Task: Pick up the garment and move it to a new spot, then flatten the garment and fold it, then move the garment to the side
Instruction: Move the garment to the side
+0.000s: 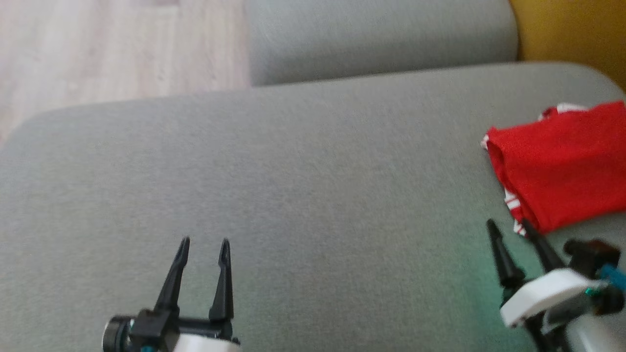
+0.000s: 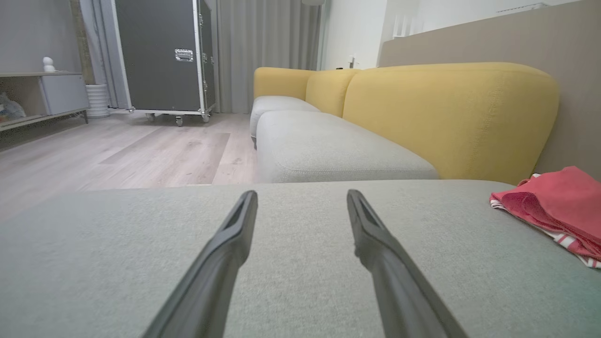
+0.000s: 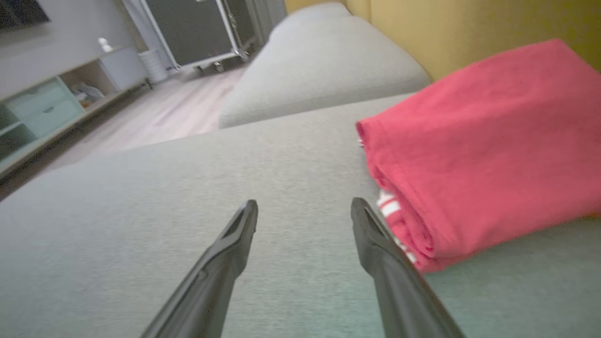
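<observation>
The garment (image 1: 562, 164) is a folded red cloth with red-and-white striped edges, lying on the grey sofa seat (image 1: 293, 171) at the far right. My right gripper (image 1: 508, 226) is open just beside the garment's near-left corner, holding nothing. In the right wrist view the garment (image 3: 479, 150) lies right of the open gripper (image 3: 304, 209), close to the right finger. My left gripper (image 1: 204, 242) is open over bare seat at the lower left, far from the cloth. The left wrist view has the garment (image 2: 554, 202) at the far right and the open gripper (image 2: 300, 197) in front.
A second grey seat cushion (image 1: 381, 39) lies beyond the gap at the back. The yellow backrest (image 2: 446, 117) rises at the right. Wooden floor (image 1: 117, 49) lies off the seat's left edge. A black wheeled case (image 2: 159, 56) and a low shelf (image 2: 42, 94) stand across the room.
</observation>
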{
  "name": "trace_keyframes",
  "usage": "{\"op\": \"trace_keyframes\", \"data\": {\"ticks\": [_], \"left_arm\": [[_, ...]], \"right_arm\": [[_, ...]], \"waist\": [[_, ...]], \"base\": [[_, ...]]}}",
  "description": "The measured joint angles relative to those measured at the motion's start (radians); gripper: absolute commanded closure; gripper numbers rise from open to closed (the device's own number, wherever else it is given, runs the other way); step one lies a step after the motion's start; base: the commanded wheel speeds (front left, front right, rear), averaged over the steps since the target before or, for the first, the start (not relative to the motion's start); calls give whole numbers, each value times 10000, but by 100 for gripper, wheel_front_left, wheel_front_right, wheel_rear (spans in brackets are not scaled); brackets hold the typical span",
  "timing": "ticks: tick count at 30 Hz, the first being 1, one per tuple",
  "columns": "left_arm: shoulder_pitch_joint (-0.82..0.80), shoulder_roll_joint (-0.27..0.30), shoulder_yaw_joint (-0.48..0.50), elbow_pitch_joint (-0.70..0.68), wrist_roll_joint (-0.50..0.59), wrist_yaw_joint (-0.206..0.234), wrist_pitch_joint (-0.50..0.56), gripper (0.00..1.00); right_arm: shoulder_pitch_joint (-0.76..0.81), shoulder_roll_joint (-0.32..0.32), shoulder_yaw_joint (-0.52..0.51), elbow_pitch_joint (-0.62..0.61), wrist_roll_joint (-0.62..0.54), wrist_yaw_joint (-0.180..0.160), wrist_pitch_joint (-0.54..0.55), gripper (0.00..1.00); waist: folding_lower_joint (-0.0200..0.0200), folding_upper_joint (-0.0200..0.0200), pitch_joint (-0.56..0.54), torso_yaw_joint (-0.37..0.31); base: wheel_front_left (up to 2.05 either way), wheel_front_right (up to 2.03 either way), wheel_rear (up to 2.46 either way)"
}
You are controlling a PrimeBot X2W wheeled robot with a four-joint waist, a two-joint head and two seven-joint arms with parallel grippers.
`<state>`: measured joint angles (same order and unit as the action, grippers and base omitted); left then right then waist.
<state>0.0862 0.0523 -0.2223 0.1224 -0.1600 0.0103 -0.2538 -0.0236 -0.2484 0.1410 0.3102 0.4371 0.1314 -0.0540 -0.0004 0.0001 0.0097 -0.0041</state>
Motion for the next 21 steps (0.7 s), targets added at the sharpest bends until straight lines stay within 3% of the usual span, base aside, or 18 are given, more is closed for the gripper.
{"op": "trace_keyframes", "data": {"ticks": [6, 10, 14, 21], "left_arm": [[597, 4, 186, 104, -2, 2, 2, 0], [864, 8, 355, 105, 10, -2, 0, 0], [999, 23, 587, 92, 211, -17, 2, 0], [1026, 27, 903, 73, 330, -111, 0, 0]], "right_arm": [[536, 512, 401, 589, -667, 0, -1812, 0], [909, 819, 215, 368, -1360, 0, -1939, 0], [1443, 1321, -593, -869, -2232, 0, -1942, 0], [2173, 1726, -849, -1442, -2723, 0, -1942, 0]], "waist": [[2, 0, -752, 491], [0, 0, -996, 617], [3, 0, -1096, 649], [4, 0, -1080, 579]], "base": [[0, 0, 0], [0, 0, 0], [0, 0, 0], [0, 0, 0]]}}
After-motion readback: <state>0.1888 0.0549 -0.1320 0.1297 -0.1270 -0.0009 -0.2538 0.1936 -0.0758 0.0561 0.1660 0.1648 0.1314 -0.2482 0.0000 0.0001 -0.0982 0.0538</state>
